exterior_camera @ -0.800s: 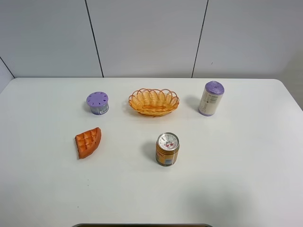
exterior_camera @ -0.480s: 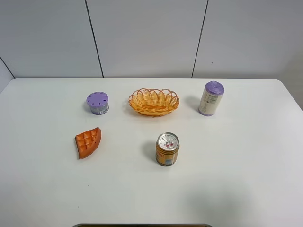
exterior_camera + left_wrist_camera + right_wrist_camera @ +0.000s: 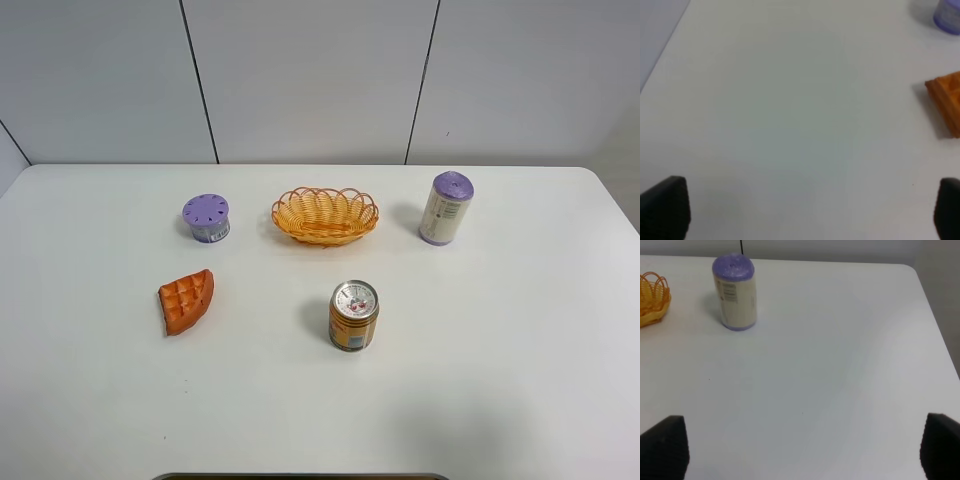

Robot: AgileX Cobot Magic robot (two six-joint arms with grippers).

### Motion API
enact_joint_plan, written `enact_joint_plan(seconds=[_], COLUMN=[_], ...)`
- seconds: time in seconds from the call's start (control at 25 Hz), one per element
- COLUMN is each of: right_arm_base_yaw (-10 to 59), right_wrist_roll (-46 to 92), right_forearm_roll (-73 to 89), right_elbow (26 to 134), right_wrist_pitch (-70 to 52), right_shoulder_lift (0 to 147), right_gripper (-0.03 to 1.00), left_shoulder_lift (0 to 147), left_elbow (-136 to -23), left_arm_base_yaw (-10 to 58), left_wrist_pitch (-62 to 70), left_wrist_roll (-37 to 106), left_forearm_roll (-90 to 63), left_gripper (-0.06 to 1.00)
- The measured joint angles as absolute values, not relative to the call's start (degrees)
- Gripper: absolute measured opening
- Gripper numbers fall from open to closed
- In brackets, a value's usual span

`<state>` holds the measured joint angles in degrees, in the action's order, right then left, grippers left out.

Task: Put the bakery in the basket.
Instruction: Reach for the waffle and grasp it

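Note:
The bakery, an orange-brown wedge with a waffle grid on top, lies on the white table at the left; its edge also shows in the left wrist view. The basket, an oval orange-yellow wicker one, stands empty at the back middle; its rim shows in the right wrist view. Neither arm shows in the exterior view. My left gripper is open over bare table, apart from the bakery. My right gripper is open over bare table at the right.
A gold drink can stands in front of the basket. A short purple-lidded round container stands left of the basket. A tall purple-topped cylinder stands right of it, also in the right wrist view. The table's right edge is near.

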<state>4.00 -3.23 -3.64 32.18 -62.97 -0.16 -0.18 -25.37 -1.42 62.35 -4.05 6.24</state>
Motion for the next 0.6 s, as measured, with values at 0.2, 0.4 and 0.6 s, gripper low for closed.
enact_joint_plan(seconds=[0.2, 0.4, 0.6], right_arm_base_yaw=[4.0, 4.0, 4.0], right_wrist_roll=[-3.2, -3.2, -3.2], right_forearm_roll=[-3.6, -3.6, -3.6], right_elbow=[32.2, 32.2, 32.2], right_wrist_pitch=[-63.0, -63.0, -63.0], right_shoulder_lift=[-0.2, -0.2, -0.2], right_gripper=[0.91, 0.91, 0.91], left_shoulder_lift=[-0.2, 1.8, 10.5], left_elbow=[-25.4, -28.2, -32.7], left_arm_base_yaw=[-1.4, -1.4, -1.4], left_wrist_pitch=[62.3, 62.3, 62.3], left_wrist_roll=[-3.5, -3.3, -2.3], left_forearm_roll=[6.5, 7.3, 7.4], left_gripper=[0.99, 0.99, 0.99])
